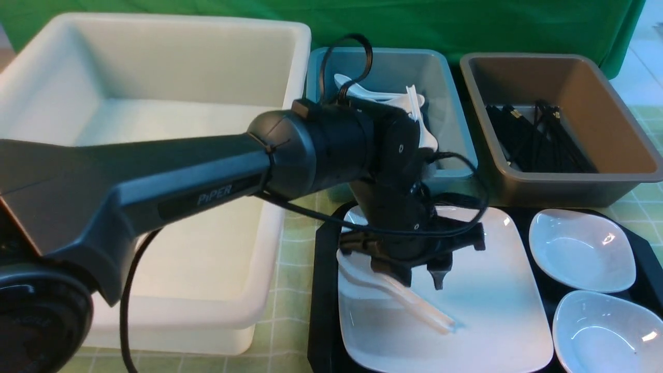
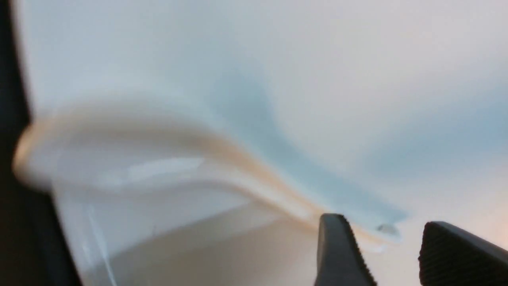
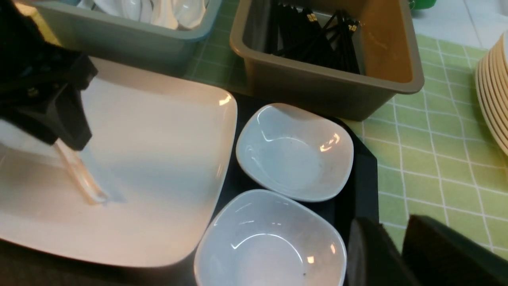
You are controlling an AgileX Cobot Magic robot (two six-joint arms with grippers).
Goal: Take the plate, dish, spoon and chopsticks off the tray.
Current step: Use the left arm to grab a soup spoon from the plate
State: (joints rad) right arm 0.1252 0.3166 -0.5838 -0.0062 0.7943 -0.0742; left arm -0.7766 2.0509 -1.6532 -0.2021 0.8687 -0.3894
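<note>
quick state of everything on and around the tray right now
left tool: open, low over the spoon
spoon: lying on the plate
plate: flat on the tray
far small dish: upright, empty
near small dish: upright, empty
teal tub: holding white spoons
brown tub: holding black chopsticks

Glossy white square plate (image 1: 481, 311) on black rectangular plastic tray (image 1: 322, 290); teal plastic tub (image 1: 445, 103); brown-grey plastic tub (image 1: 611, 119); green-checked desk cloth (image 3: 436, 131)

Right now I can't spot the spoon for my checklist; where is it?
Front view: the spoon lies on the left part of the plate, on the tray, directly beneath the left gripper's open jaws.
</note>
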